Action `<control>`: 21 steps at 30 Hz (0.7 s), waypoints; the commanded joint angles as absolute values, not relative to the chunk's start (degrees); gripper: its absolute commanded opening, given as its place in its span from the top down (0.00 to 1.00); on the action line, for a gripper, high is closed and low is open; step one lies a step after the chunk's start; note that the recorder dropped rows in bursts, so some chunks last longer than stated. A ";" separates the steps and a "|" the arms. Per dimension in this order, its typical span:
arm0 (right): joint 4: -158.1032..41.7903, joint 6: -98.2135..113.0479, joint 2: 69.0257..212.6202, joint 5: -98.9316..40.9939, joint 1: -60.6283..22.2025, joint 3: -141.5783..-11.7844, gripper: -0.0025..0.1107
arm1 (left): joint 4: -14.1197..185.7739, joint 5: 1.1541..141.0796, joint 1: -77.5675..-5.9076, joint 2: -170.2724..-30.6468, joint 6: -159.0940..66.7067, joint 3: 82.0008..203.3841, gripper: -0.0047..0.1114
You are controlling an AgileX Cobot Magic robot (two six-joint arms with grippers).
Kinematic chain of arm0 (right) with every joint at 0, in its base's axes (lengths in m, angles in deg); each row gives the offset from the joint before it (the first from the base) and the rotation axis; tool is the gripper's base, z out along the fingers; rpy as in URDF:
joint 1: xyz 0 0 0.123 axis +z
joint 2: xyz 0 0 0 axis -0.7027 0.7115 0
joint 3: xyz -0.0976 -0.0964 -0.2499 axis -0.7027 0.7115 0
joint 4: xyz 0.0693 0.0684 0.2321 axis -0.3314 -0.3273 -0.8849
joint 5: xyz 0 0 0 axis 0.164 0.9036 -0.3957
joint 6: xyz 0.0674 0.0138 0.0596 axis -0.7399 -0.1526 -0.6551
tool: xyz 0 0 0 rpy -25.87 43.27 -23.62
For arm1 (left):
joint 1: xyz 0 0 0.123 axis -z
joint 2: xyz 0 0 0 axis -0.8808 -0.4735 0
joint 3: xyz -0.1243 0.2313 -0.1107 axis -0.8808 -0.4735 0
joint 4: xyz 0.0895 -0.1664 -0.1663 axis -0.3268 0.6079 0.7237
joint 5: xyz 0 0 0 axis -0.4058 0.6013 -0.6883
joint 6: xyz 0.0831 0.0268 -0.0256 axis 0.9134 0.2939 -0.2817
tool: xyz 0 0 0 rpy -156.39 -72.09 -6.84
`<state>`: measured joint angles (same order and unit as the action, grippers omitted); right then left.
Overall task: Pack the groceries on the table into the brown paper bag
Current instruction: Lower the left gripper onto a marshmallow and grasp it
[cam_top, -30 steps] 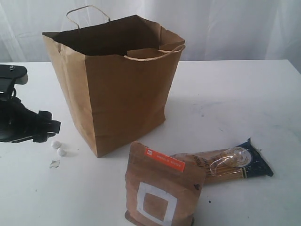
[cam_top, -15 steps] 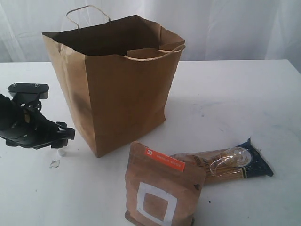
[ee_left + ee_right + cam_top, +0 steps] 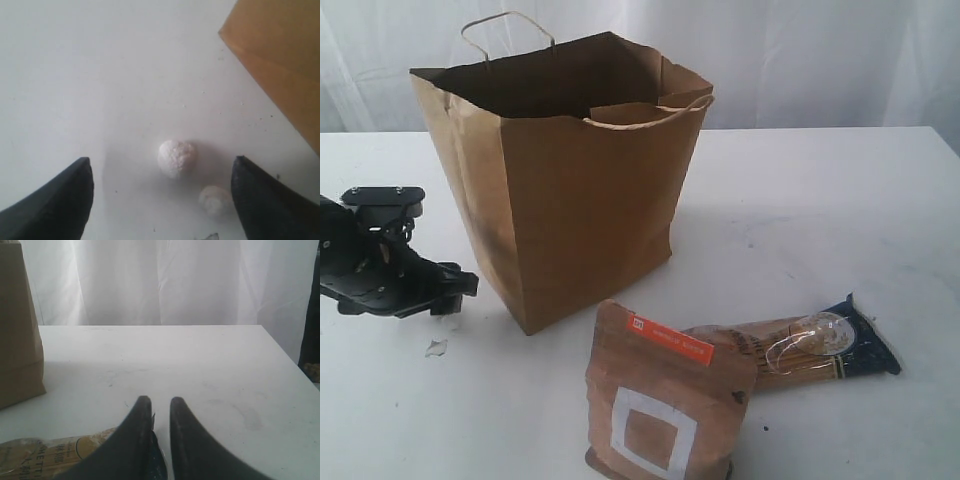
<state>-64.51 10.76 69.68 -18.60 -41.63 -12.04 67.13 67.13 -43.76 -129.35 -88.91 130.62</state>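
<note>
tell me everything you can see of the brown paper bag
The brown paper bag is tall, creased kraft paper with twisted paper-cord handles. It stands upright on the white table, its mouth open and its inside dark. The far handle arches up; the near one droops over the rim. On the outside, only the table is seen touching it.

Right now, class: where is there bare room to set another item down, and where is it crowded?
Free: the wide table right of the bag, behind the spaghetti pack; also the front-left corner. Crowded: front centre, where pouch and pack sit, and left of the bag, with the left arm over crumbs.
</note>
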 commanded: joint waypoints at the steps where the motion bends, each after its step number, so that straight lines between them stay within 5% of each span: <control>1: -64.60 10.98 69.37 -19.39 -41.81 -11.78 0.86 | 67.38 67.19 -43.95 -130.61 -89.28 130.73 0.31; 17: -64.60 10.98 69.37 -19.39 -41.81 -11.78 0.86 | 67.85 70.60 -44.44 -134.25 -89.39 130.73 0.33; 21: -64.60 10.98 69.37 -19.39 -41.81 -11.78 0.86 | 67.85 68.03 -44.44 -134.25 -90.75 130.73 0.42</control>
